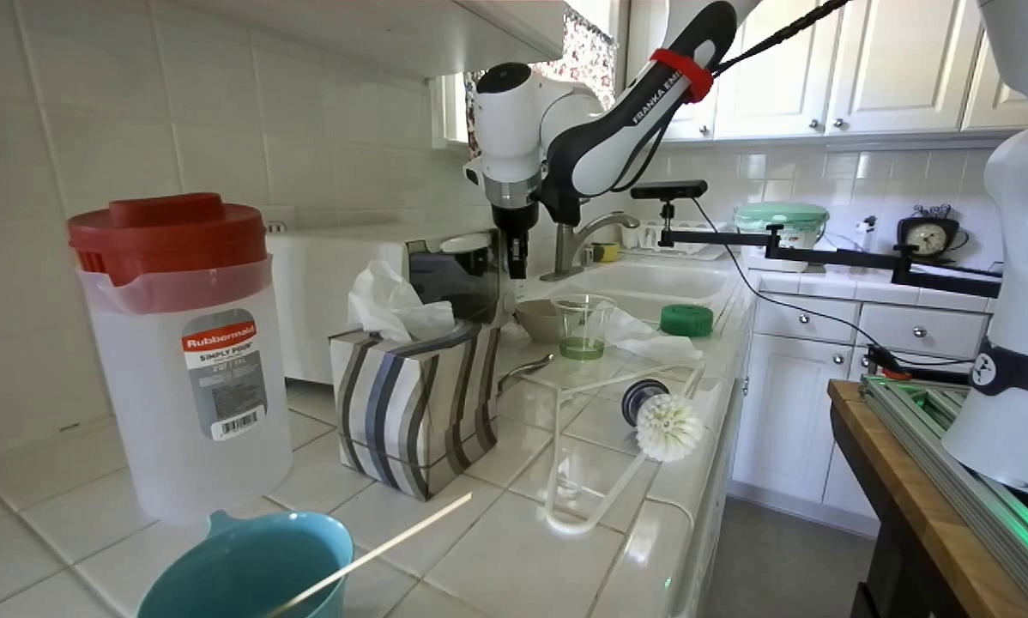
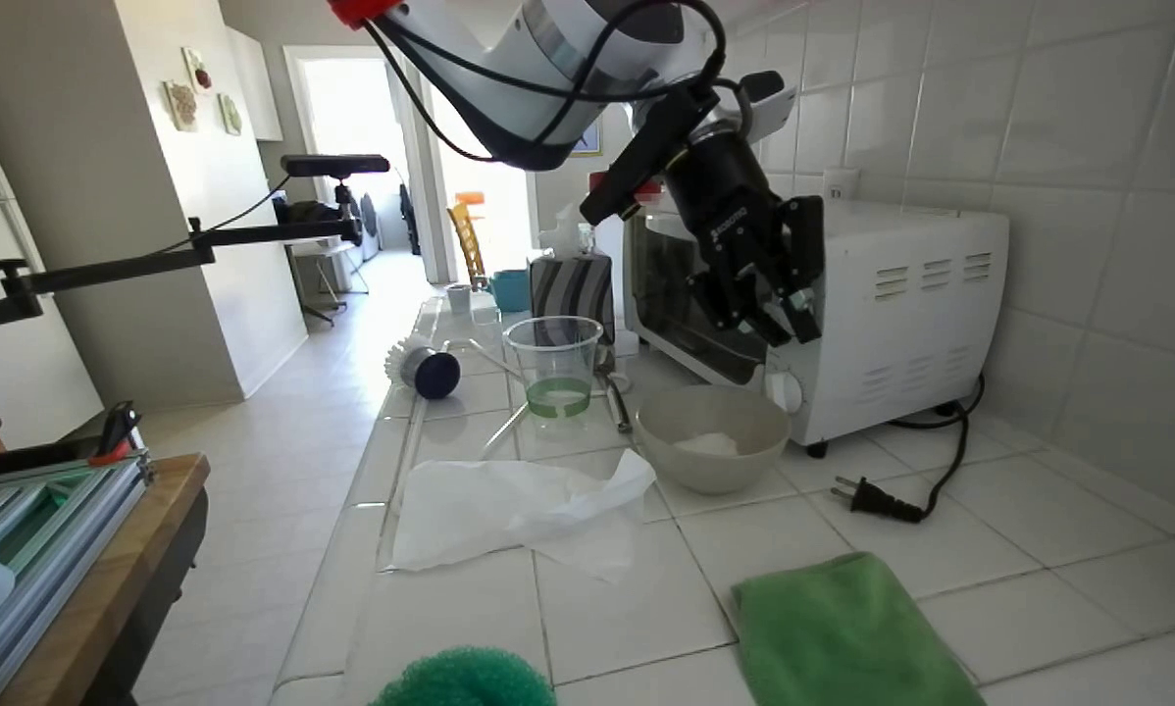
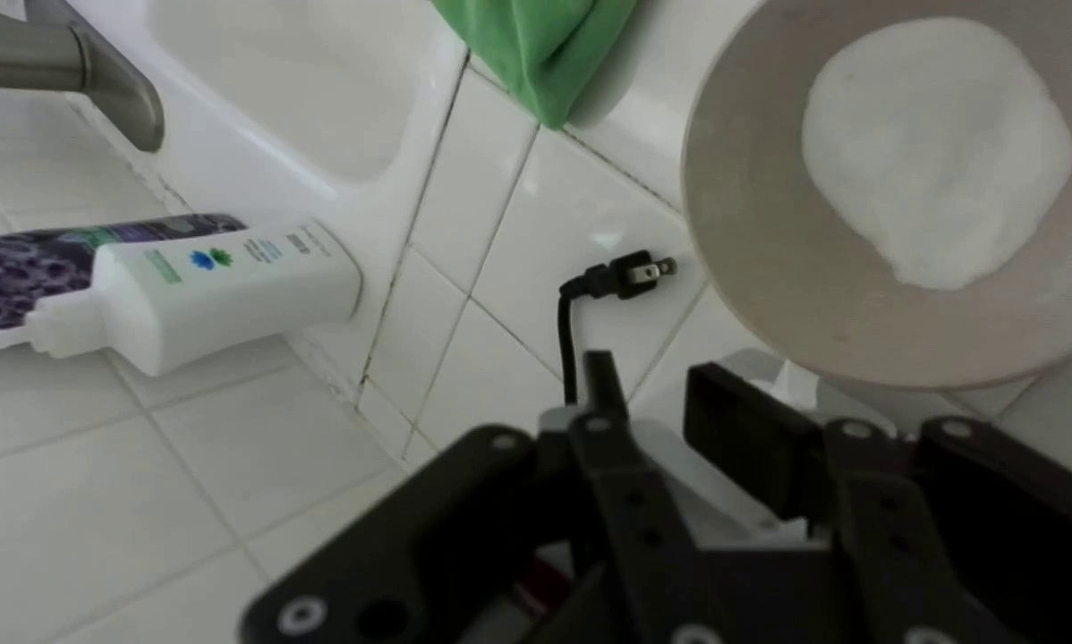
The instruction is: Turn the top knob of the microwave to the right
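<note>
The microwave [image 2: 901, 324] is a white boxy appliance with a dark glass door, against the tiled wall; it also shows behind the tissue box in an exterior view [image 1: 308, 300]. A white lower knob [image 2: 784, 390] shows at the bottom of its front panel. The top knob is hidden behind my gripper. My gripper [image 2: 787, 322] is at the front panel's upper part, above the lower knob; it also shows in an exterior view [image 1: 517, 257]. In the wrist view the gripper's [image 3: 650, 380] fingers are apart, partly opened. Pale surfaces show between them; I cannot tell whether they touch the knob.
A beige bowl [image 2: 713, 441] with white content stands just below the gripper. A clear cup [image 2: 553, 363], striped tissue box [image 1: 411, 403] and red-lidded pitcher [image 1: 196, 360] stand along the counter. A black plug [image 2: 882, 500], green cloth [image 2: 847, 628] and sink [image 1: 651, 279] are nearby.
</note>
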{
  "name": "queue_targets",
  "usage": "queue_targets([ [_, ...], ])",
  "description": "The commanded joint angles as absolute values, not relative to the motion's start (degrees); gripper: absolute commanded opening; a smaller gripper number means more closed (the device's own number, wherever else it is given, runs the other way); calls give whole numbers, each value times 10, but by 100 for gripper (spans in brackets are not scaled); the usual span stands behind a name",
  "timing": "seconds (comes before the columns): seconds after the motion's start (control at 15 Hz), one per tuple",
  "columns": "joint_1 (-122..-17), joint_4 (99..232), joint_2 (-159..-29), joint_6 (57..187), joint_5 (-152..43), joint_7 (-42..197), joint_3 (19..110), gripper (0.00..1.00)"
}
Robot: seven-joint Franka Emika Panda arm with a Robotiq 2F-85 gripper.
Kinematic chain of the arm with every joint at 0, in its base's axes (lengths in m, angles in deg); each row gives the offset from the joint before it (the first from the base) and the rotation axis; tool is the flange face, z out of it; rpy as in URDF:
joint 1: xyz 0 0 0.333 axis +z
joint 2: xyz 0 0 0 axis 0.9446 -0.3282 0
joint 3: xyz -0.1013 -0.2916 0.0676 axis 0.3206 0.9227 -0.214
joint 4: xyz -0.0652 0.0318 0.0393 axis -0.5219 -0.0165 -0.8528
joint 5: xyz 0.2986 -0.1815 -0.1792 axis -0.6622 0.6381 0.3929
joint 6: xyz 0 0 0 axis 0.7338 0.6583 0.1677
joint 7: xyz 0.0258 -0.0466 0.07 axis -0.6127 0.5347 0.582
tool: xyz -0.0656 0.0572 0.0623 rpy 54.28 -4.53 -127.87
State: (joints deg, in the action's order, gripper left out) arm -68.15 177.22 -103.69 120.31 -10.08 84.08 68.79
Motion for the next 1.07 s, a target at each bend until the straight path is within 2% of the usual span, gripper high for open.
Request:
queue_targets([
  [0.0,-692,1760,-1037,1205,-109,843,682,1],
  [0.13,-696,1763,-1032,1209,-118,842,681,4],
  [1.0,-729,1806,-990,1287,-258,792,675,4],
])
